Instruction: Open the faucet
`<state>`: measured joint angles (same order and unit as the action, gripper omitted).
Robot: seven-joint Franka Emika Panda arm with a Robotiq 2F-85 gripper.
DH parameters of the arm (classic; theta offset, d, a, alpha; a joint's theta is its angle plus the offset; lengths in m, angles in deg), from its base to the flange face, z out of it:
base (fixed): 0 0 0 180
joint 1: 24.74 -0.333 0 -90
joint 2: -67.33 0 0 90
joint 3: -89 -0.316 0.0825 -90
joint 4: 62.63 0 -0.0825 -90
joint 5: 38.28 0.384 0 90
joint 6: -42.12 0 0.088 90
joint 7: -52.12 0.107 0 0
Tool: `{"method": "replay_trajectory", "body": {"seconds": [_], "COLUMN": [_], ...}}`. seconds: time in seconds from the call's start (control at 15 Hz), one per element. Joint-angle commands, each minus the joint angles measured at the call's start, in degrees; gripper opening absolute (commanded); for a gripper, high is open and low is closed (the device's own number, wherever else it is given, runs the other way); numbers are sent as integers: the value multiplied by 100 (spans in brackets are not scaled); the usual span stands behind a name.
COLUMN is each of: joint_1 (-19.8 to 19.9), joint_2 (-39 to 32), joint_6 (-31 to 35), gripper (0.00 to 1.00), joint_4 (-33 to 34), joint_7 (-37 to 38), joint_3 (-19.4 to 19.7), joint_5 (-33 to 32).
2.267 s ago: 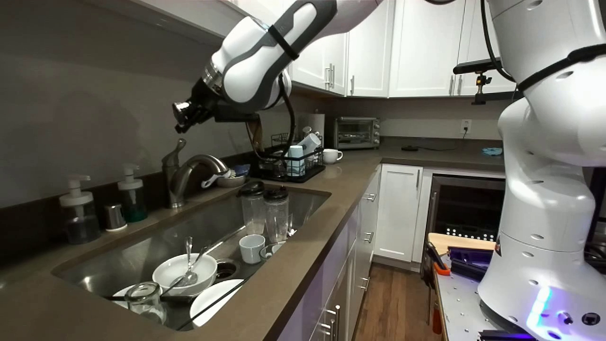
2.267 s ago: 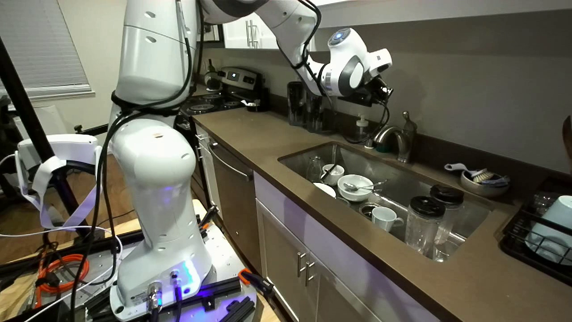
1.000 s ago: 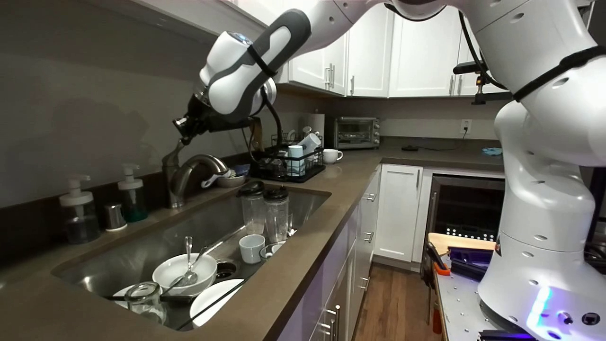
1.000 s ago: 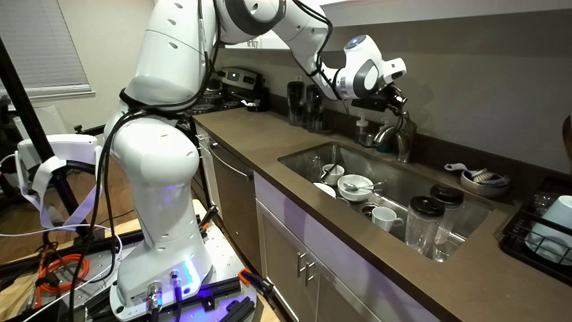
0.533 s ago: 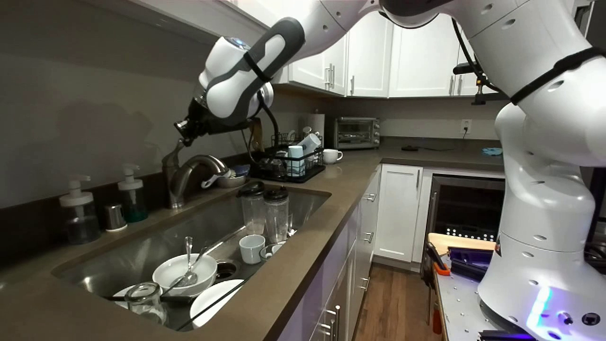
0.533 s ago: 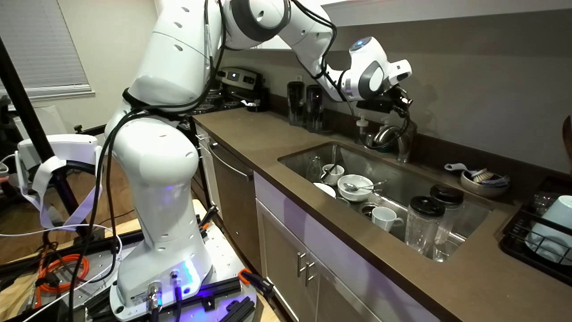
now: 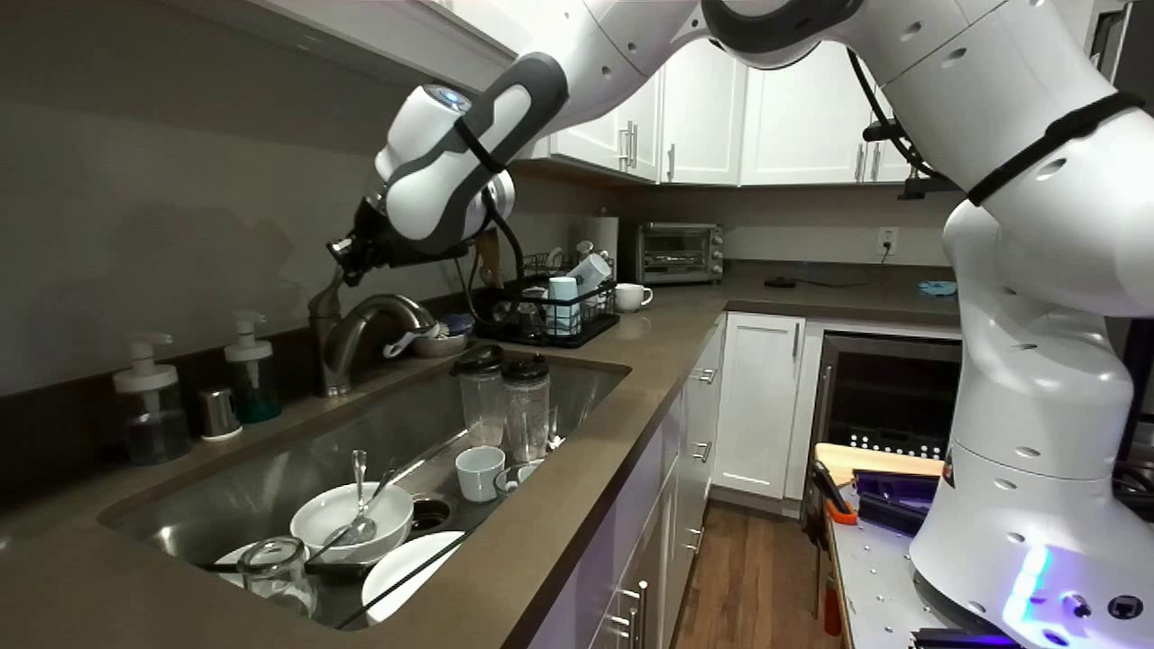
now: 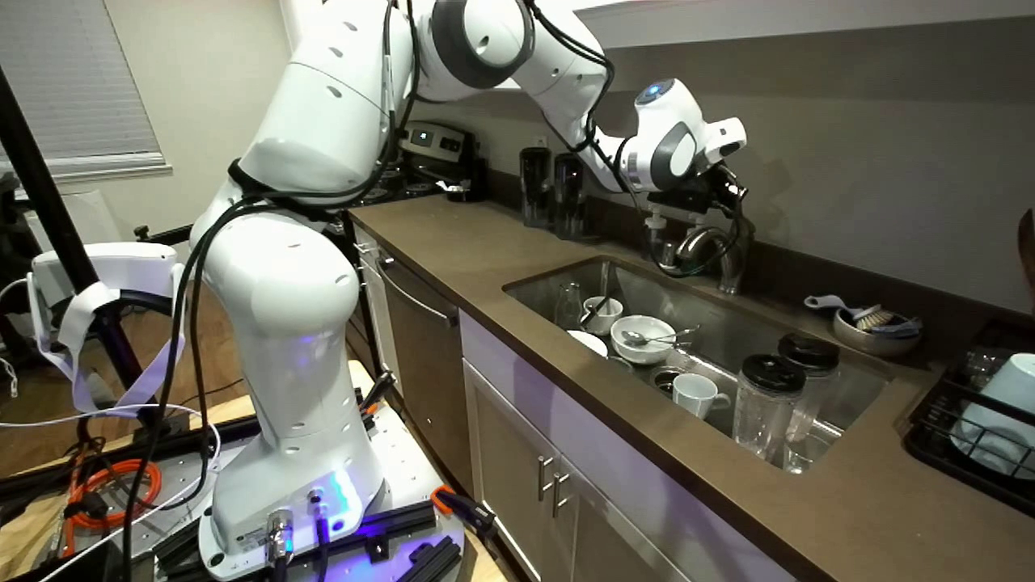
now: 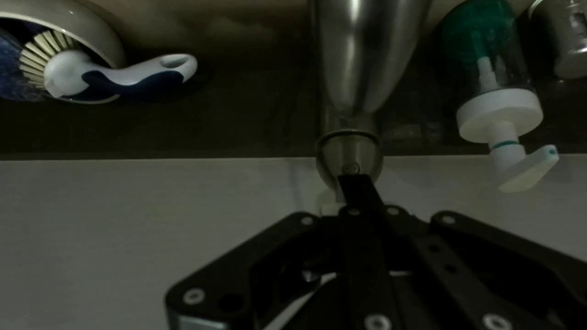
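The faucet (image 7: 354, 335) is brushed grey metal with an arched spout and an upright lever handle behind it. It also shows in an exterior view (image 8: 732, 257), with its handle mostly hidden by the gripper and cable. My gripper (image 7: 348, 273) is at the top of the lever handle, touching or very near it. In the wrist view, the shut fingers (image 9: 360, 181) lie over the handle's tip and leave most of the lever in sight. The faucet body (image 9: 362, 59) rises above them in that picture. I cannot tell whether any part of the lever is between the fingers.
Soap bottles (image 7: 250, 368) stand beside the faucet, and a bowl with a brush (image 8: 877, 330) is on its other side. The sink (image 7: 216, 505) below holds bowls, mugs and lidded jars (image 7: 527, 410). The wall is close behind the handle. A dish rack (image 7: 577, 329) stands farther along.
The arm has moved over to the faucet and come down, so the gripper went from above the handle to its top. In the last half second it moved slightly lower and toward the wall.
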<state>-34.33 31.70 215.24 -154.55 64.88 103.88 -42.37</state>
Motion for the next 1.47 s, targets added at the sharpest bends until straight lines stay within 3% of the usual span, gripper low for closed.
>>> {"method": "replay_trajectory", "body": {"seconds": [0.0, 0.27, 0.53, 0.8, 1.07, 1.27, 1.4], "joint_1": [-28, -101, 46, 104, -138, 227, 160], "joint_2": [-89, -113, -151, -189, -205, -95, -116], "joint_6": [546, 1200, 1662, 1767, 1639, 1537, 1449], "gripper": [4, 4, 4, 4, 4, 3, 4], "joint_4": [179, 152, 261, 342, 321, 239, 259], "joint_7": [192, 362, 468, 602, 676, 573, 607], "joint_3": [84, 196, -29, -133, 268, -223, -122], "joint_5": [70, 84, 136, 128, 151, 4, 54]}}
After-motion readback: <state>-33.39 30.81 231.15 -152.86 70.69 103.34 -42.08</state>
